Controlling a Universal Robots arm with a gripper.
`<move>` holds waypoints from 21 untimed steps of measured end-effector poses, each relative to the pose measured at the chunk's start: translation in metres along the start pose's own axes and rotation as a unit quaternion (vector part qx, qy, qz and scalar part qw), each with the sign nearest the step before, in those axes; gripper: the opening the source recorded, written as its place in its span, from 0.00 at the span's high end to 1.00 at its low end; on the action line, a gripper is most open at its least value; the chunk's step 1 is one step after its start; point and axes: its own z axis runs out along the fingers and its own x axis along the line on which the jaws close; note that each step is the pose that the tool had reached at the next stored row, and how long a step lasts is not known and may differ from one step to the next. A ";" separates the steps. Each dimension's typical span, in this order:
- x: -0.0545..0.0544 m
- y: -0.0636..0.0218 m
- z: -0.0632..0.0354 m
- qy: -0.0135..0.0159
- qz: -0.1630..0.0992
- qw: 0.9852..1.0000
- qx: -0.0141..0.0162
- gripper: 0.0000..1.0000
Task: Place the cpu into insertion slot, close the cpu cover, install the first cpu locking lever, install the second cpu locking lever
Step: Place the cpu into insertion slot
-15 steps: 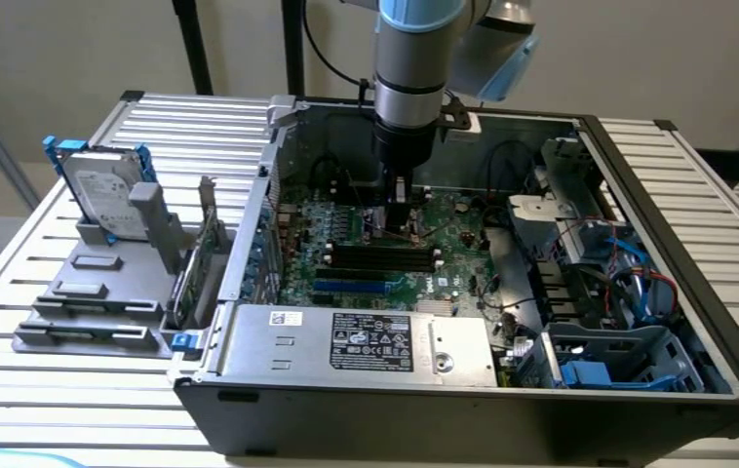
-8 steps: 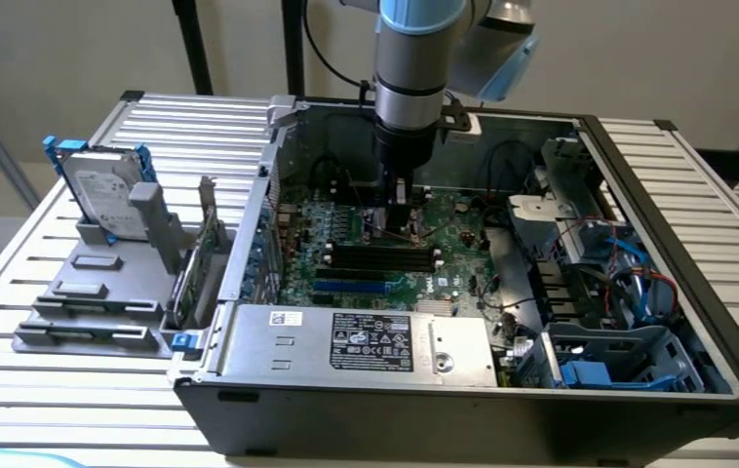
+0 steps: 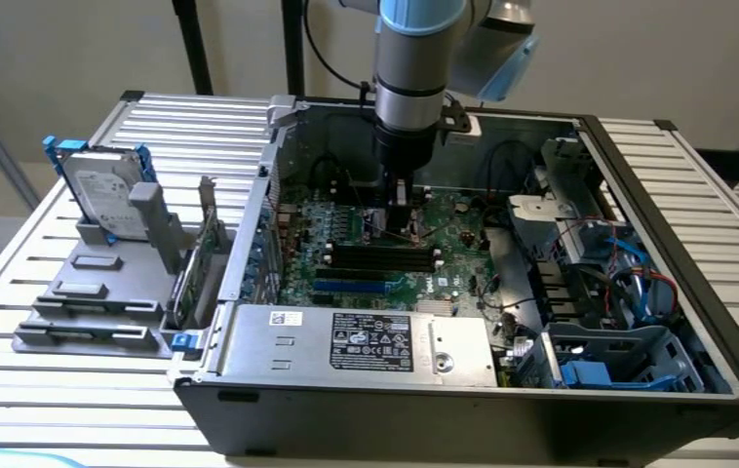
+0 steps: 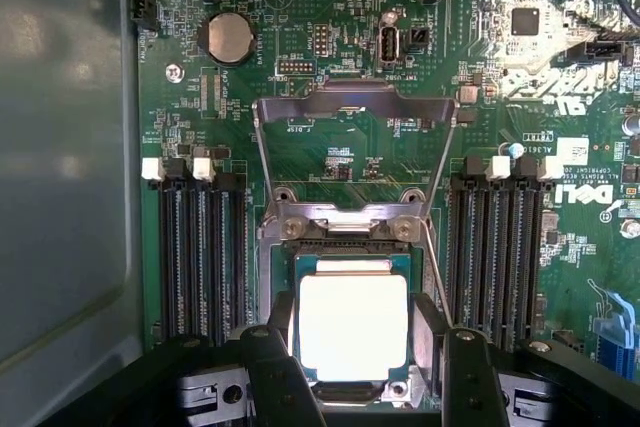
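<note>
there, spread hand (image 4: 355, 332) flanks seemingly seated cpu (image 4: 352, 317).

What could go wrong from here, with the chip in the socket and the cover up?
1. The end effector has its open fingers either side of the cpu, which lies in the insertion slot. A pad catching its edge on lifting could drag it askew.
2. The cpu cover stands swung open. Shut on a skewed chip, it could jam or damage the socket.
3. A thin locking lever runs close beside one finger and might snag.
</note>
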 end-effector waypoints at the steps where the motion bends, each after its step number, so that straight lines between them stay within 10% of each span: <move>1: 0.000 0.0000 0.0003 -0.001 0.000 1.000 0.000 0.45; 21: 0.003 0.0001 0.0060 -0.005 0.006 1.000 0.002 0.45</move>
